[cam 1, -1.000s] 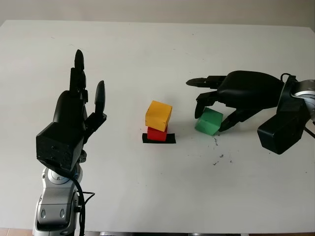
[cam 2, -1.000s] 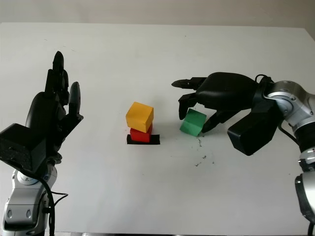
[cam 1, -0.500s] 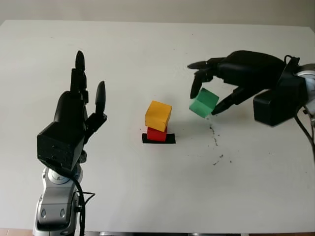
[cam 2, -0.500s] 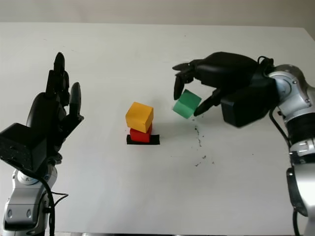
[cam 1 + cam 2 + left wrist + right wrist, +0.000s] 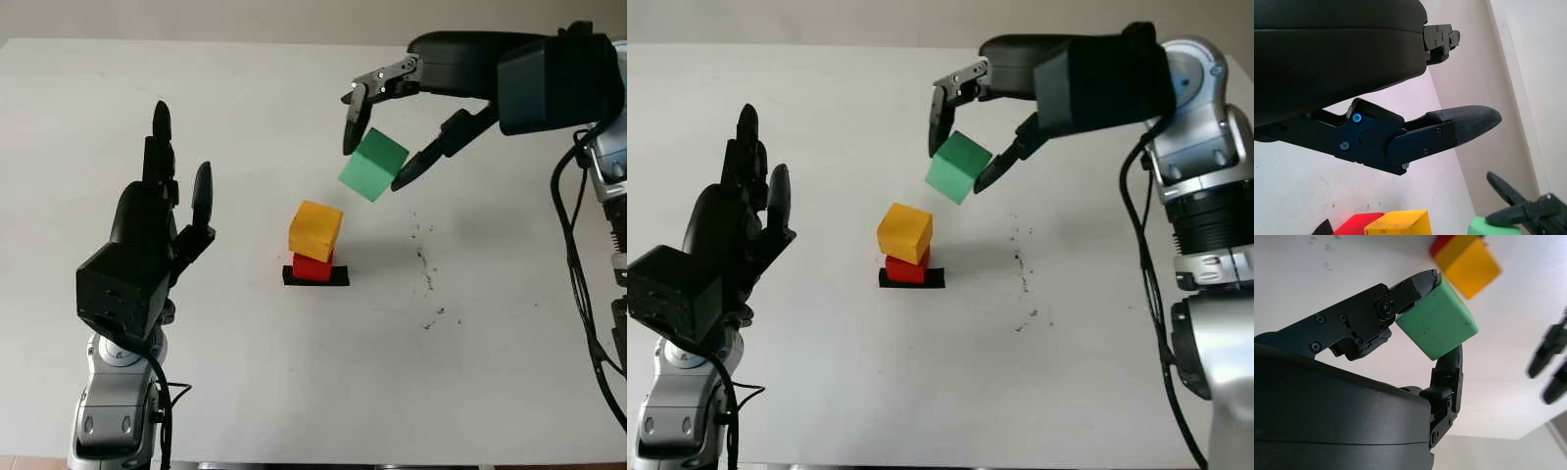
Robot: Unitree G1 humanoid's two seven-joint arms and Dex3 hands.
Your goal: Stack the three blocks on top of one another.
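Pinching tilted green block (image 5: 372, 164) aloft, right hand (image 5: 392, 137) hangs up-right of yellow block (image 5: 315, 230) atop red block (image 5: 313, 266) on bench (image 5: 294, 372). Left hand (image 5: 157, 230) open, idle. Risk: tilted release toppling stack.

Plain white matte tabletop (image 5: 294, 392), stretching across pretty much everything in the head views. Small flat black rectangular patch (image 5: 315, 277) stuck on it around the middle, a bit toward the near side. Scattering of tiny dark specks and scuff marks (image 5: 427, 279) off to the right of that patch, trailing toward the near edge. Pale beige wall strip (image 5: 196, 20) running along past the far edge of the tabletop.
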